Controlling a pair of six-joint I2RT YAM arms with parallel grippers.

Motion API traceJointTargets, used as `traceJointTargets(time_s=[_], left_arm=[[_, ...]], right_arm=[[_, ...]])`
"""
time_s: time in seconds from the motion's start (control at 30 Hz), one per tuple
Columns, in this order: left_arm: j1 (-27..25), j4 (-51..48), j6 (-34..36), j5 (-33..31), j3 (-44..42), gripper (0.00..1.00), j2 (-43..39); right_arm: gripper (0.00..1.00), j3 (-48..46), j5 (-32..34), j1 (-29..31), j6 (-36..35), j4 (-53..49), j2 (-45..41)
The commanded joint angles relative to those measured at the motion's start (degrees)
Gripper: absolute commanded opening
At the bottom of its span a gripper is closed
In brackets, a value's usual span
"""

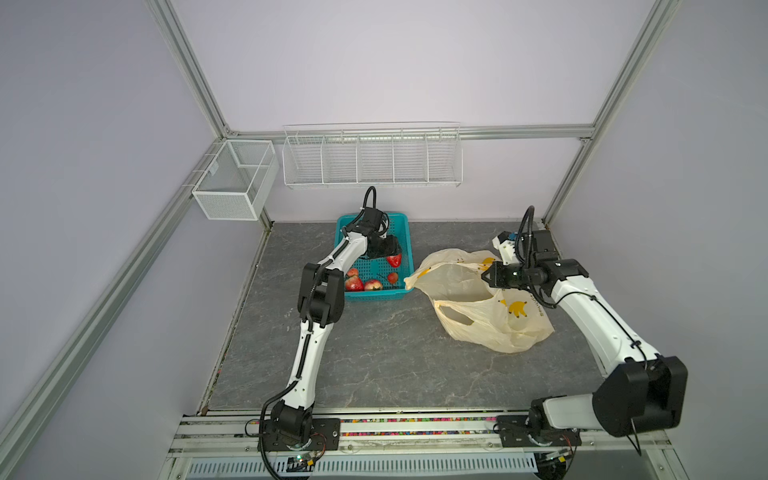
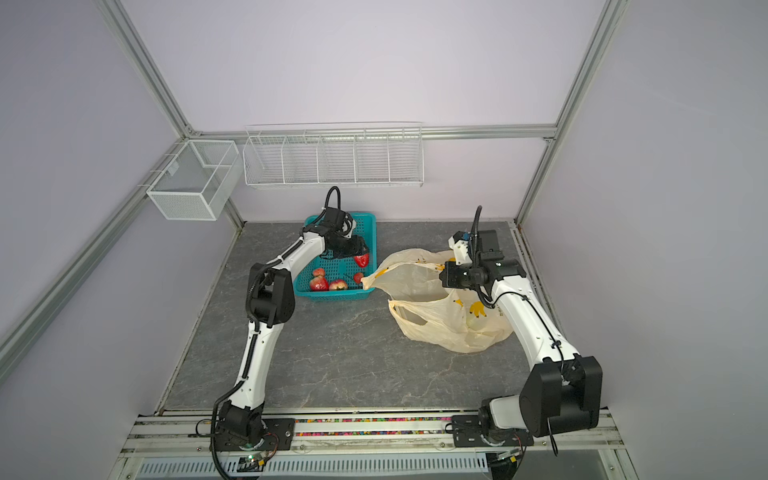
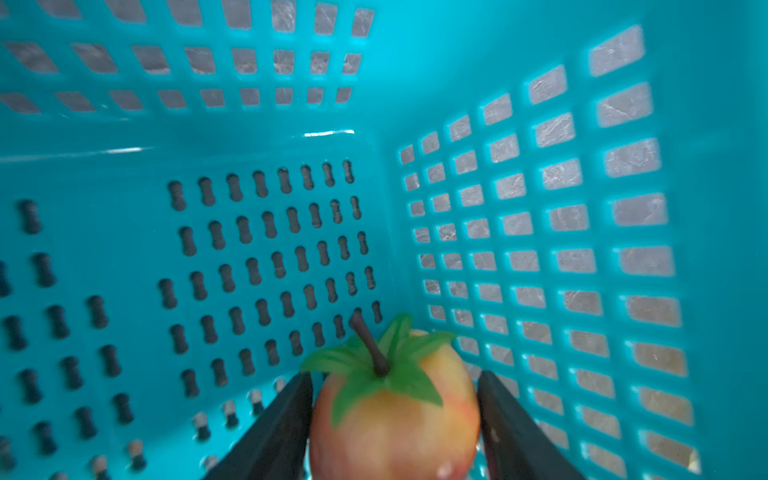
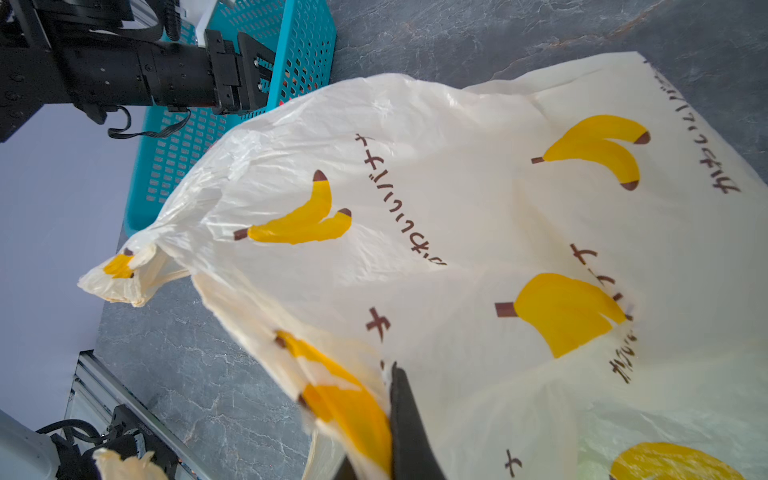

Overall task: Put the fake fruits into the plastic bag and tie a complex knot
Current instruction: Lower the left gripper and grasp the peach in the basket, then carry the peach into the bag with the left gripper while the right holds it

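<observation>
Pale-yellow, banana-printed plastic bag [image 1: 457, 274] pinched by right claw [image 1: 485, 275]; left claw [image 3: 395, 382] closing on peach-coloured fake fruit [image 3: 395, 428] inside teal basket [image 1: 365, 295]; red fruits [image 1: 354, 284] alongside.

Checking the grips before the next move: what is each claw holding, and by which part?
Left claw: nothing yet, closing on a yellow-red fake fruit by its sides, in the teal basket. Right claw: the plastic bag, by its mouth's rim.

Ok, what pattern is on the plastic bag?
Pale-yellow plastic bag, printed with yellow bananas and dark brown lettering; clearest in the right wrist view.
</observation>
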Motion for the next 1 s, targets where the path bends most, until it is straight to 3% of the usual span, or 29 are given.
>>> traceJointTargets(time_s=[0.0, 0.1, 0.27, 0.4, 0.6, 0.77, 0.97], left_arm=[[0.3, -0.7, -0.8, 1.2, 1.6, 0.63, 1.4], [0.3, -0.9, -0.9, 1.4, 1.5, 0.62, 1.2], [0.3, -1.4, -0.9, 1.6, 1.0, 0.50, 0.0], [0.4, 2.1, -1.7, 0.7, -4.7, 0.47, -5.6], [0.3, 13.9, -4.9, 0.5, -23.2, 0.46, -22.1], [-1.3, 24.8, -8.6, -0.9, -42.9, 0.42, -42.0], [-13.7, 30.9, -4.3, -10.3, -58.0, 0.40, -63.3]], right_arm=[[0.07, -1.2, -0.7, -0.4, -0.6, 0.1, -0.6], [0.07, -1.2, -0.8, -0.4, -0.6, 0.3, -0.4], [0.07, -1.1, -0.7, -0.4, -0.6, 0.2, -0.3], [0.07, -1.0, -0.8, -0.4, -0.3, 0.3, -0.6], [0.07, -1.6, -1.1, -0.5, 0.5, 1.0, -0.8], [0.07, -2.4, -1.3, -0.5, 0.9, 1.4, -0.6], [0.07, -2.5, -3.1, -0.5, 1.2, 1.9, 0.1]])
